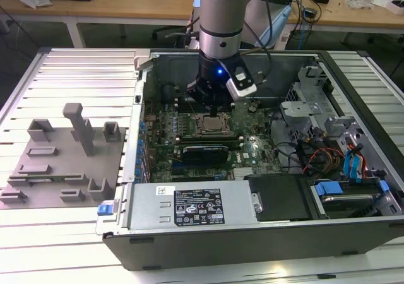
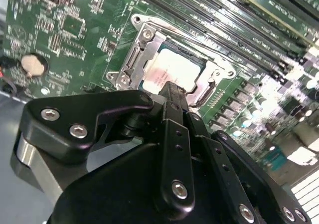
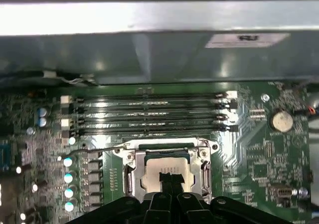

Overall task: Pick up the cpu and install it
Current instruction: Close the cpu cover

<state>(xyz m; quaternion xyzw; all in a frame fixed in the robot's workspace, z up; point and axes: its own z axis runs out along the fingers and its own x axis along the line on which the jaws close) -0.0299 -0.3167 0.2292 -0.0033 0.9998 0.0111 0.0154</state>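
The cpu (image 3: pixel 153 165) lies flat in the socket (image 3: pixel 130 173) on the board, so seating looks done. The gripper (image 3: pixel 170 177) hangs over the chip's middle, jaws closed together and holding nothing. I cannot tell whether the tips touch it.

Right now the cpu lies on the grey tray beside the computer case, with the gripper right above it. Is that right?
No. The cpu lies in the metal-framed socket on the motherboard inside the case, not on the grey tray, as the first wrist view shows. The gripper is right above it.
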